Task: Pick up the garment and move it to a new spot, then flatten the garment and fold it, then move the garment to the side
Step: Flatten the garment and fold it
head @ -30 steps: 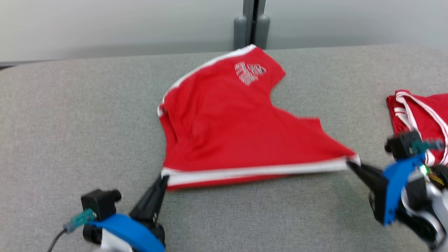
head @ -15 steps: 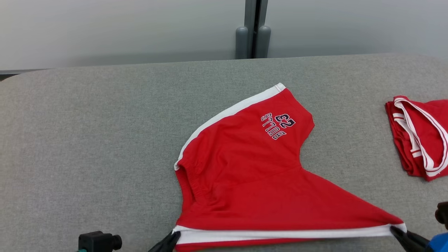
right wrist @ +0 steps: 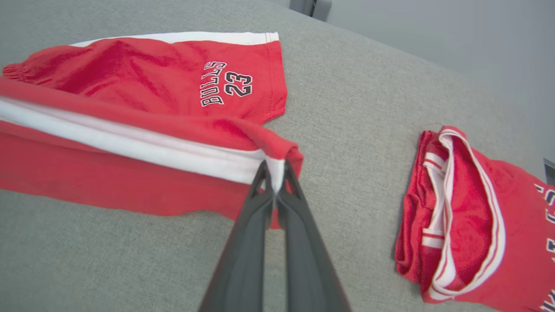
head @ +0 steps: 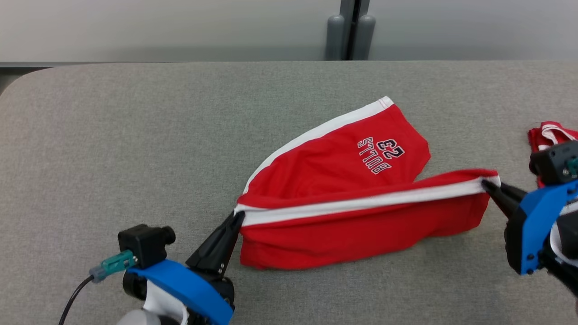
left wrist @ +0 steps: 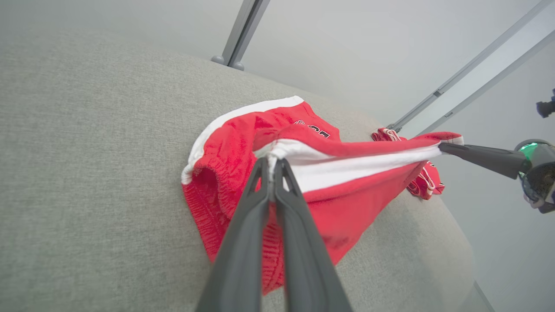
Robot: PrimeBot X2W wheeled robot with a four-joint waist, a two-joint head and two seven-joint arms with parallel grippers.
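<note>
The red shorts (head: 343,212) sit a little right of the middle of the counter (head: 135,135). Their white-striped side edge is pulled taut and raised between the two arms. The left fingers (head: 216,246) are pressed together on the left end of that stripe, and the right fingers (head: 503,198) are pinched shut on its right end. Below the stripe the near cloth sags down onto the counter. The far leg lies flat on it.

From the head view the print on that far leg is upside down. The right wrist view shows it turned sideways: BULLS 23. The left wrist view shows the gathered elastic waistband at the left end, just beside the pinch, and the right fingers (left wrist: 481,157) reaching in from the far right.

A second red garment (right wrist: 451,216) lies apart to the right. In the head view it is a sliver behind the right arm's camera block. The right wrist view gives its bunched folds, white trim and some lettering at the frame's edge.

The counter is covered in grey woven fabric with a rounded far-left corner. Behind it is a pale wall, and two grey posts (head: 350,31) stand at the far edge.
</note>
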